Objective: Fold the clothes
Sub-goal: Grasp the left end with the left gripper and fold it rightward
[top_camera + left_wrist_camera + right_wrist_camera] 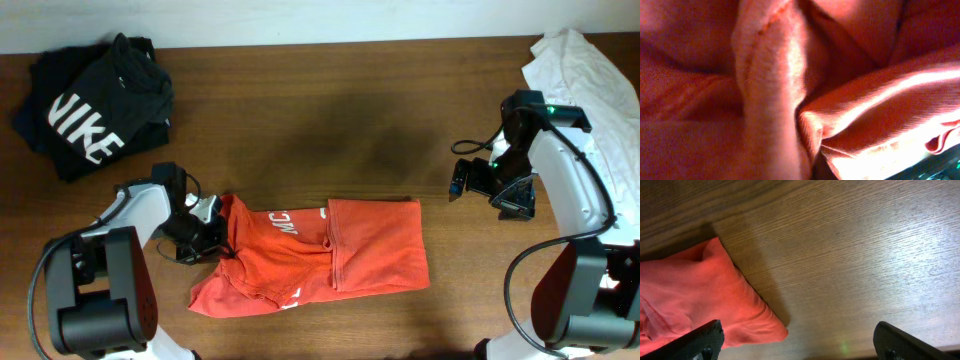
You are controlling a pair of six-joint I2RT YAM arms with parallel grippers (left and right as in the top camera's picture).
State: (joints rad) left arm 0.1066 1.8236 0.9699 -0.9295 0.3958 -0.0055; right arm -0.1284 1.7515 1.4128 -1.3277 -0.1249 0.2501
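Observation:
The red-orange T-shirt (340, 255) lies partly folded at the front middle of the table, with its right half doubled over and white lettering showing near the middle. My left gripper (207, 228) is at the shirt's bunched left edge and seems shut on it. Red fabric (790, 90) fills the whole left wrist view and hides the fingers. My right gripper (490, 185) is open and empty above bare wood, to the right of the shirt. In the right wrist view its fingers (800, 345) are spread wide, with the shirt's right corner (700, 295) at the left.
A black garment with white NIKE lettering (90, 110) lies crumpled at the back left. A white garment (590, 80) lies at the back right, behind the right arm. The wooden table (330, 130) is dark brown.

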